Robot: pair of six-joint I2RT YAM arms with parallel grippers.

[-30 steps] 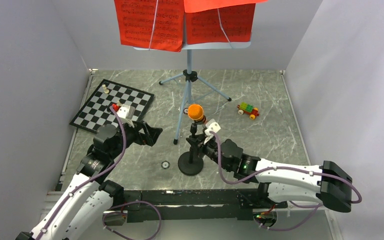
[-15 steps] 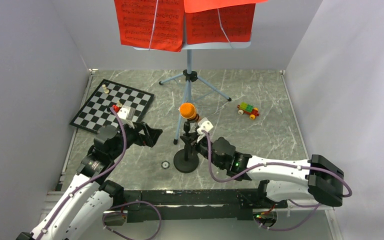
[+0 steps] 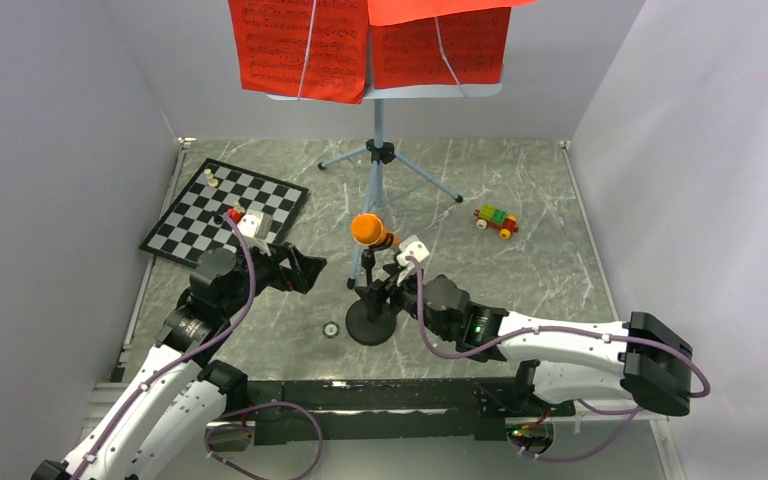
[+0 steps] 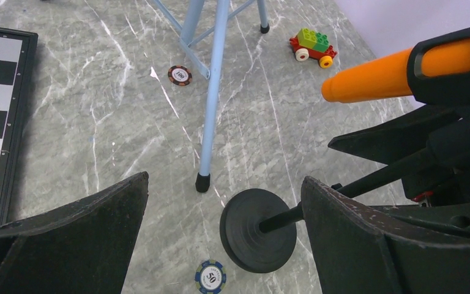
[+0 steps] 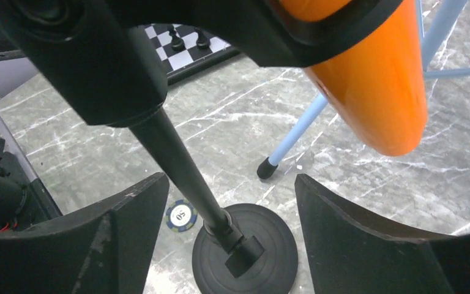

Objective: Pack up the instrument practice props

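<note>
One mic stand [image 3: 370, 325] stands upright by the middle of the table's [image 3: 540, 290] near edge, an orange mic [image 3: 367, 229] clipped on top. The right hand [image 5: 229, 184] is spread open around the stand's pole; whether it touches the pole I cannot tell. The left hand [image 4: 223, 180], open and empty, hovers just left of the stand. Farther back, toward the middle of the far edge, the music stand [image 3: 378, 170] carries red sheets [image 3: 305, 45].
</note>
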